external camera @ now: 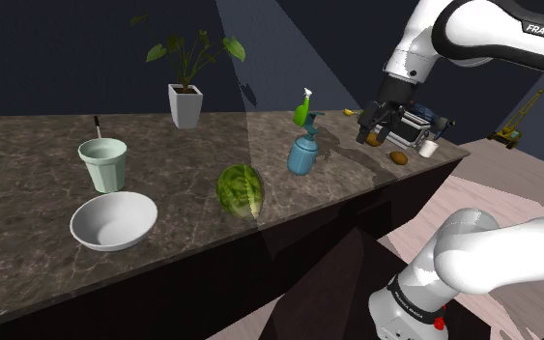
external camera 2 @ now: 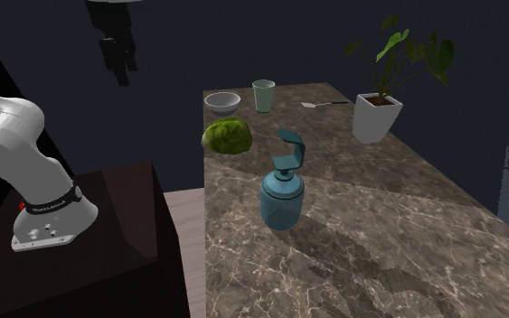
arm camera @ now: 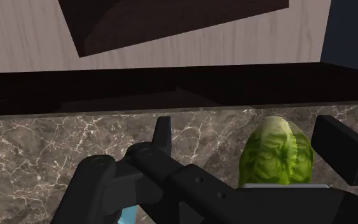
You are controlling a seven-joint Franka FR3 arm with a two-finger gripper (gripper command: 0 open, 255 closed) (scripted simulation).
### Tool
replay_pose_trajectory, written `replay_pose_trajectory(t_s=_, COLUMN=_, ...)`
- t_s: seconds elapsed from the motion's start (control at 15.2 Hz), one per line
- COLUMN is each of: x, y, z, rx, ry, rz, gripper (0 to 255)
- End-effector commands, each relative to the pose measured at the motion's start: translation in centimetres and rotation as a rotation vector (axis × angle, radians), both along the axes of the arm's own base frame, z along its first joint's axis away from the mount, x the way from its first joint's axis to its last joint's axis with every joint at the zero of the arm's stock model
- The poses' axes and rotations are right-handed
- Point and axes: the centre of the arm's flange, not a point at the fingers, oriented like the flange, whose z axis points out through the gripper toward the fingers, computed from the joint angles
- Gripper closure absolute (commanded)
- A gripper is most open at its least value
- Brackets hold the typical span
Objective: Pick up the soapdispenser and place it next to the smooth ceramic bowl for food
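On the marbled counter (external camera: 28, 164), upright teal soap dispenser (external camera: 303, 155), round jar body, curved pump, hand (external camera: 377, 128) open, empty.

The shoulder view looks down across the bench (external camera: 28, 193) from beside the stand (external camera 2: 126, 217). The second exterior view looks along the bench from one end — both share the lettuce (external camera: 241, 190). The wrist view sits close over the bench's edge.
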Motion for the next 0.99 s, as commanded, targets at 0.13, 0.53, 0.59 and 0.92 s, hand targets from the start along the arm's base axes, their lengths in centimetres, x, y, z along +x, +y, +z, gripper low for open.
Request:
replay_pose_trajectory(t_s=0.13, x=1.3, y=-1.5, z=-1.2, rx=-0.009, ry=-0.021, rz=0.001, gripper=0)
replay_pose_trajectory(t_s=0.53, x=5.5, y=-6.0, z=-4.7, rx=-0.038, ry=-0.086, rz=0.006, gripper=0)
replay_pose_trajectory(t_s=0.59, x=6.2, y=-6.7, z=-5.2, rx=-0.042, ry=-0.097, rz=0.007, gripper=0)
replay_pose_trajectory(t_s=0.92, x=9.8, y=-10.5, z=-7.7, rx=-0.066, ry=-0.150, rz=0.010, gripper=0)
